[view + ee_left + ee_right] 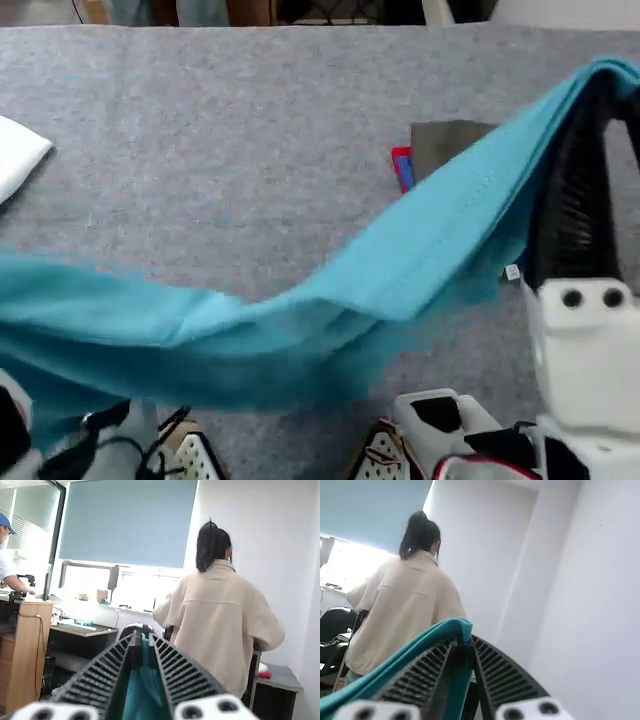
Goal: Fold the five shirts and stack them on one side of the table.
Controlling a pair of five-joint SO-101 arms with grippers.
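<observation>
A teal shirt (400, 270) hangs stretched across the high view, lifted above the grey table (250, 130). My right gripper (605, 85) is raised at the right side and shut on one end of the teal shirt (420, 650). In the right wrist view the cloth is pinched between the black ribbed fingers (495, 675) of the right gripper (465, 647). My left gripper (142, 640) is shut on the other end, with teal cloth (142, 685) showing between its ribbed fingers (180, 675). Both wrist cameras point up at the room.
A folded grey-brown shirt (445, 145) lies on the table at the right, over something red and blue (402, 168). A white shirt (18, 155) lies at the left edge. The arm bases (440, 440) stand at the near edge.
</observation>
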